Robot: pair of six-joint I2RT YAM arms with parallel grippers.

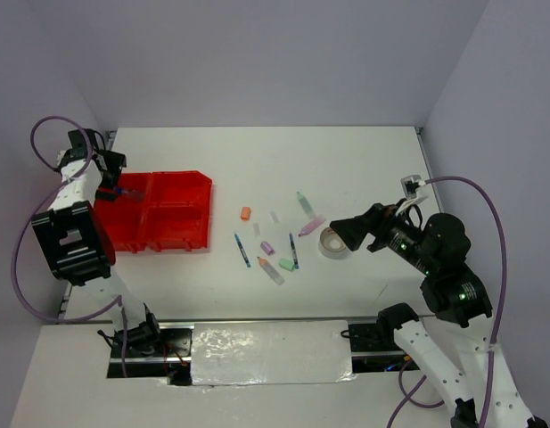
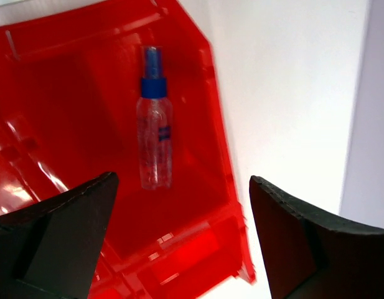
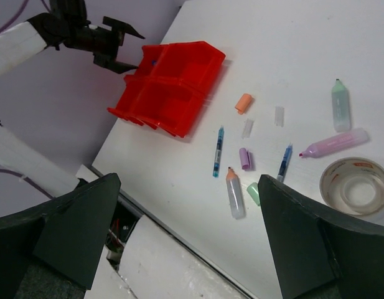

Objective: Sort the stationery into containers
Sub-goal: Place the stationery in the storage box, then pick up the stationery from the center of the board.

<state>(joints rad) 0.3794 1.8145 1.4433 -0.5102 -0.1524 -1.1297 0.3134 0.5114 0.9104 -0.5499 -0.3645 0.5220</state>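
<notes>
Nearest the lens from above: both arm bases at the near edge of the white worktop [image 1: 364,160]. At far left, a red tray [image 1: 181,242], with the left jaws spread wide above its far-left compartment and gripping nothing. Mid-worktop, well apart from the tray, a loose scatter: orange marker cap, green marker [image 1: 303,202], pink-purple marker [image 1: 311,225], purple marker cap, green marker cap, orange-tipped marker [image 1: 270,270], left blue pen [image 1: 242,251] and right blue pen [image 1: 293,251]. At the right end of the scatter, a tape roll [image 1: 333,242] well below the tips of the right jaws, which are likewise wide and empty.

Nearest the left wrist lens: left fingers [image 2: 61,237], dark, at both lower corners, far apart with nothing between. Beyond them, flat on the floor of one tray compartment, a clear spray bottle with a blue cap [image 2: 154,124], close to that compartment's right wall.

Nearest the right wrist lens: right fingers [image 3: 61,237], dark, at both lower corners, wide apart and holding nothing. Between and beyond them, the scatter on the worktop, with the tape roll well beyond the right-hand finger. Farther off at upper left, the tray, with the left jaws open above its far corner.
</notes>
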